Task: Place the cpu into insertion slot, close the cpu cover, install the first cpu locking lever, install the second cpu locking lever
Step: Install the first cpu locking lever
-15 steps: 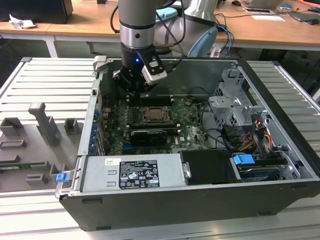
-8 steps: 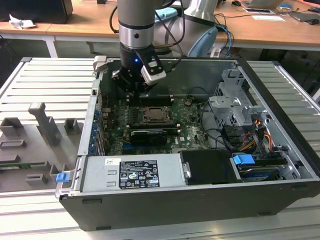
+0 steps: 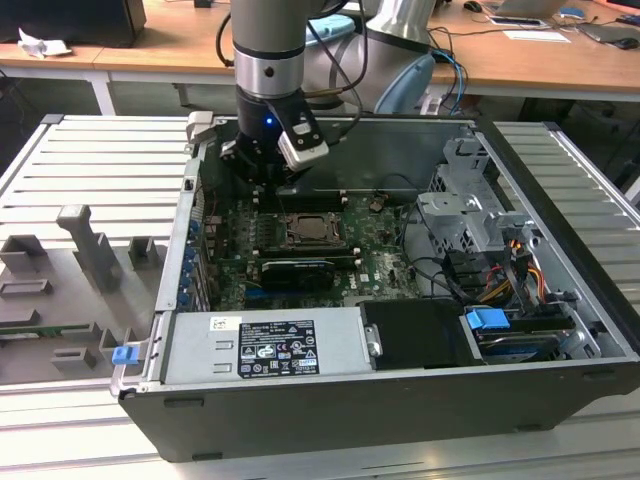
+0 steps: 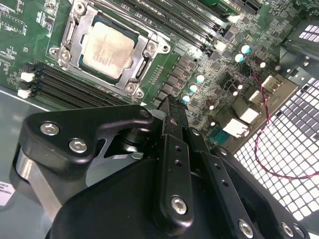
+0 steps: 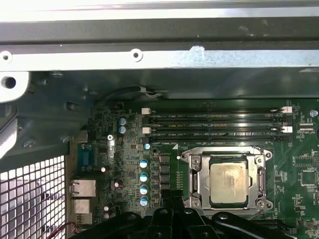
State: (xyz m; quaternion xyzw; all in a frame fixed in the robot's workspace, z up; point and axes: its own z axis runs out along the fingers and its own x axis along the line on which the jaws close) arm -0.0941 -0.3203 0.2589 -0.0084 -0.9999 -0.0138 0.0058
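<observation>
Cpu [image 4: 107,50] seated in its socket, cpu cover [image 4: 144,54] down around it as a frame. Pincer [image 4: 172,112] holds nothing, fingers drawn together. It hangs just off the socket's edge, toward the case's rear wall; the cover lies beyond the fingertips.

You see a dull silver-beige cpu [image 4: 107,50] framed by the silver-grey cpu cover [image 4: 144,50] on a green motherboard [image 5: 299,164] dotted with pale blue capacitors [image 5: 144,177]. Your tool [image 4: 172,117] is matte black with silver screws. A red wire [image 4: 271,124] crosses the white perforated grille [image 4: 294,144]; the case [image 3: 400,400] is dark grey.
</observation>
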